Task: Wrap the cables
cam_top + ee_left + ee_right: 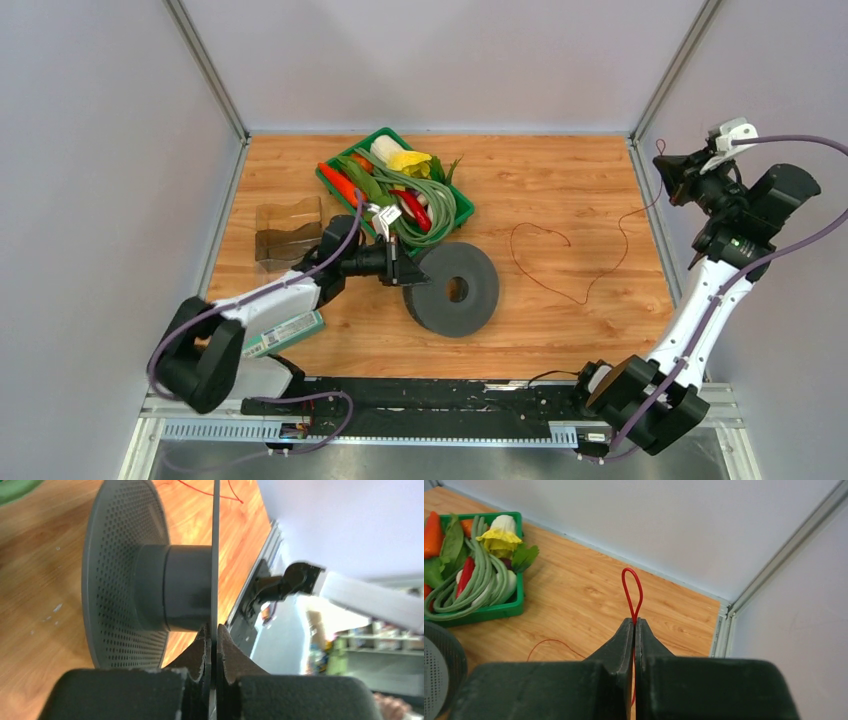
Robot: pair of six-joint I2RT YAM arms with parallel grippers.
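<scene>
A thin red cable (585, 298) lies in loose curves on the wooden table and rises toward the right wall. My right gripper (667, 166) is held high there, shut on the cable. In the right wrist view a small loop of the cable (631, 591) sticks out past the closed right gripper (634, 623). A grey spool (455, 290) stands tilted at mid-table. My left gripper (402, 268) is shut on the spool's thin flange (215, 555), with the left gripper (215, 632) clamping its edge; the core (175, 587) and the perforated flange (115, 580) sit to the left.
A green tray (462, 203) of toy vegetables stands behind the spool, also in the right wrist view as the green tray (489, 612). A clear brownish container (288, 232) and a green-and-white box (285, 332) lie at the left. Enclosure walls ring the table.
</scene>
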